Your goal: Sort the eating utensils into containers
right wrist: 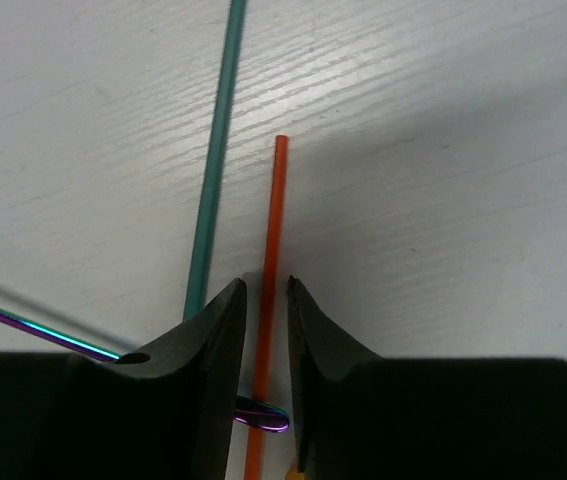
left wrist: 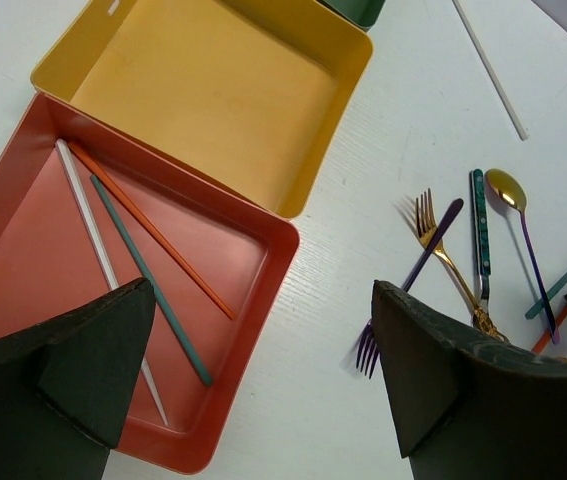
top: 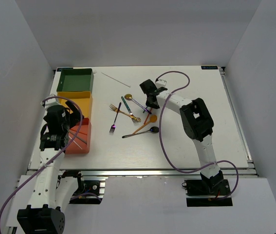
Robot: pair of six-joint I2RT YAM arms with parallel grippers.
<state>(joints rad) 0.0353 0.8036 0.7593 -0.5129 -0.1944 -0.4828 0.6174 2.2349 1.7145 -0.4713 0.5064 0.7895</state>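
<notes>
My right gripper (right wrist: 266, 290) is down on the table with its jaws narrowly apart on either side of an orange chopstick (right wrist: 275, 220). A thin gap shows on each side of the stick. A teal chopstick (right wrist: 213, 160) lies just left of it. My left gripper (left wrist: 263, 370) hangs wide open and empty by the orange-red tray (left wrist: 263, 290), which holds a white (left wrist: 88, 215), a teal (left wrist: 148, 280) and an orange chopstick (left wrist: 153, 235). The yellow tray (left wrist: 333, 120) and green tray (top: 74, 80) hold nothing.
Loose on the table's middle lie a purple fork (top: 115, 117), a gold fork (top: 124, 112), a teal-handled utensil (top: 127, 106), a gold spoon (top: 128, 97), an orange spoon (top: 145, 124) and a black spoon (top: 142, 132). A white chopstick (top: 115, 79) lies near the green tray.
</notes>
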